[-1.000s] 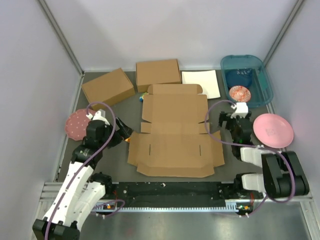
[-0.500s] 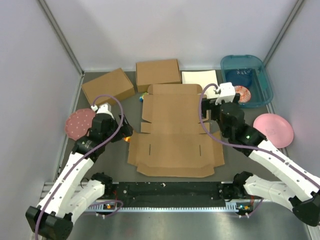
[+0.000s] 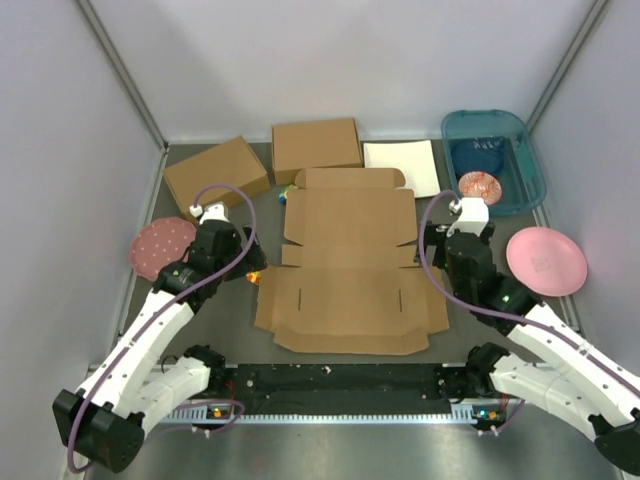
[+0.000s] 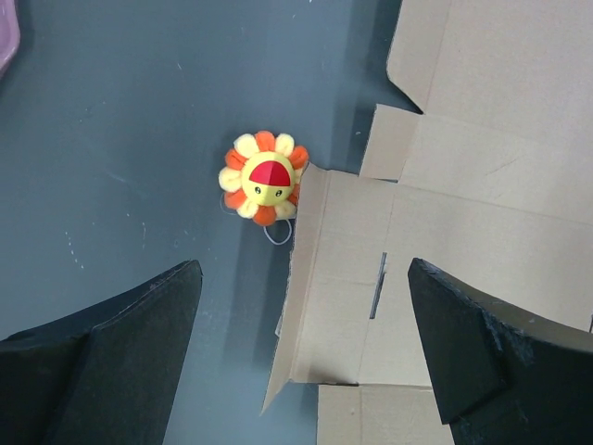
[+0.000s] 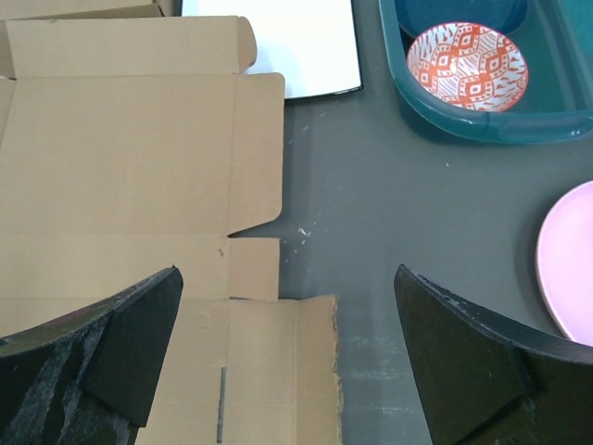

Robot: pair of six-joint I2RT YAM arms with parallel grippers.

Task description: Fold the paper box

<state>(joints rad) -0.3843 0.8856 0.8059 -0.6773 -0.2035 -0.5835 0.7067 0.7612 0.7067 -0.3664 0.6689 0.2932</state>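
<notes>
Cardboard box is lying flat and unfolded at mid-table in the top view. The left gripper is hovering at its 9 o'clock edge and the right gripper at its 3 o'clock edge.

Left wrist view: the jaws are standing wide, holding nothing, and a flower toy is lying just beside the box's edge at their 11 o'clock.

Right wrist view: the jaws are gaping wide and empty over the box's edge. A sheet is lying at 12 o'clock, and a bowl is sitting in a bin at 1 o'clock.

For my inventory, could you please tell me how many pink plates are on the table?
2: a speckled plate at the left edge, a plain plate at the right edge.
</notes>
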